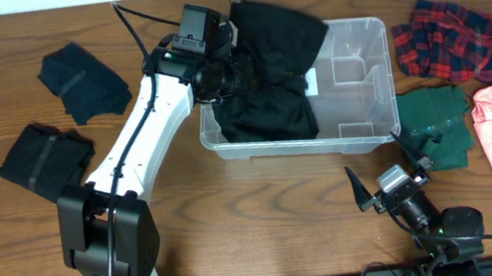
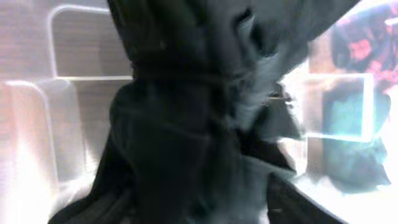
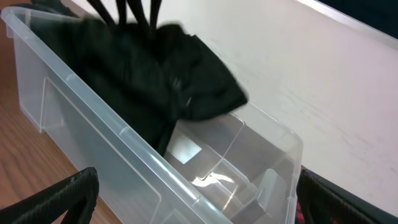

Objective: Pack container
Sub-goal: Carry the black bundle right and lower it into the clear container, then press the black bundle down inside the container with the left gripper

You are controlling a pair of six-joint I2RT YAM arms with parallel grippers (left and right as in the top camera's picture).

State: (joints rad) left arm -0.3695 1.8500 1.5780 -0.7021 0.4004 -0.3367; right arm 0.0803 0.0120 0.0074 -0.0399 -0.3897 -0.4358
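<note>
Frankly, I cannot tell if my left pincer grips the limp cloth; right pincer spread; stiff bin, take its rim.

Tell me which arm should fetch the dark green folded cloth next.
Right. The right hand, open, is beside the dark green folded cloth; the left hand is over the clear plastic rectangular bin, against the black garment.

Black cloth fills the left half of the container (my left claw hangs there too). Its right half lies open.
</note>
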